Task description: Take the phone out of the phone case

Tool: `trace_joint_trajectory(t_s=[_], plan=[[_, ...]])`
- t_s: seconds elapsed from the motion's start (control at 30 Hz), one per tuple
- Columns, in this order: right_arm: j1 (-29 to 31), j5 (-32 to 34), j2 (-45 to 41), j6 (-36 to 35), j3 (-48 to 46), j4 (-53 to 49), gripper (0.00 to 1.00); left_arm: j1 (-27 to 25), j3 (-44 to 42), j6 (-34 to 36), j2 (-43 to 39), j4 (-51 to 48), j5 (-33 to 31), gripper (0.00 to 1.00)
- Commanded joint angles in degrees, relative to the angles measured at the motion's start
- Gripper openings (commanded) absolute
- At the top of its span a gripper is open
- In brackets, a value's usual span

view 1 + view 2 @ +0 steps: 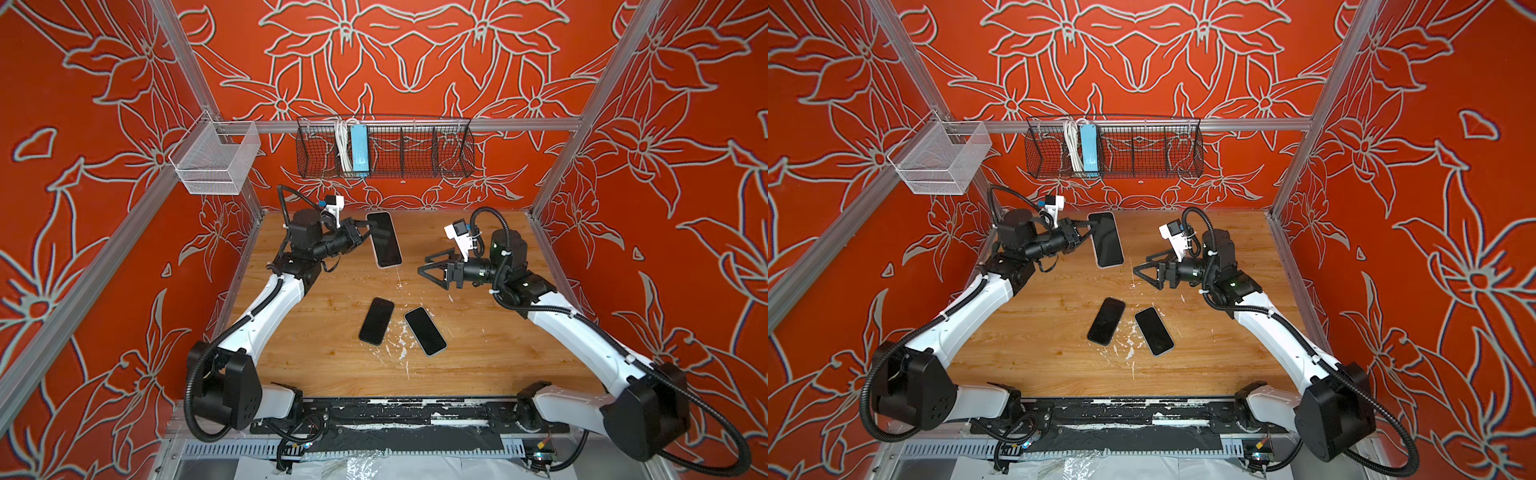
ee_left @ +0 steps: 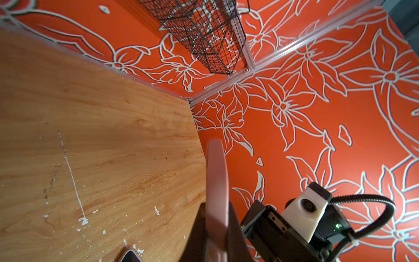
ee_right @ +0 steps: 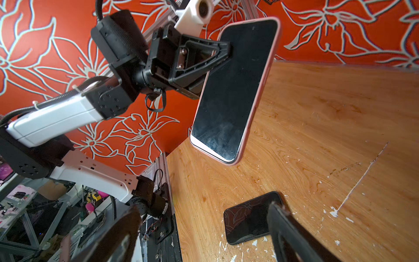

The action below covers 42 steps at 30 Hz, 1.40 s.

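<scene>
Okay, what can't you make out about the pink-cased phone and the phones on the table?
Back of the pink case: turned away from the top and right wrist views; the left wrist view shows only a blurred edge.
Far fingertip of the left gripper: behind the phone.
Part of one table phone: covered in the right wrist view by the right gripper's blurred finger.

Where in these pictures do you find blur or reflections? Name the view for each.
Left wrist view: the pink case edge is soft, close to the lens. Right wrist view: the right hand looks blurred; the lying phone mirrors the floral wall.
</scene>
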Motion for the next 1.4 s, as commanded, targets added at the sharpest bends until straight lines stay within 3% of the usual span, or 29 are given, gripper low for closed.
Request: trace_joint_trajectory(t_s=[0.0,0.23,0.63,1.37], plan=[[-0.3,0.2,2.4,9.5,-2.1,10.2,0.90,-0.1,-5.1,-11.0,-4.5,17.6,-6.7,0.00],[0.9,1.6,5.3,14.8,-3.6,15.2,0.89,-1.3,-12.1,-19.8,-5.3,29.3,-9.1,0.00],[6.2,4.8,9.9,18.6,-3.3,22.1,0.89,-2.9,-15.7,-25.8,-3.2,40.2,-10.6,0.00],[7.0,3.8,10.6,18.1,-2.0,25.4,0.89,-5.0,-15.5,-24.8,-3.0,39.7,-11.6,0.00]])
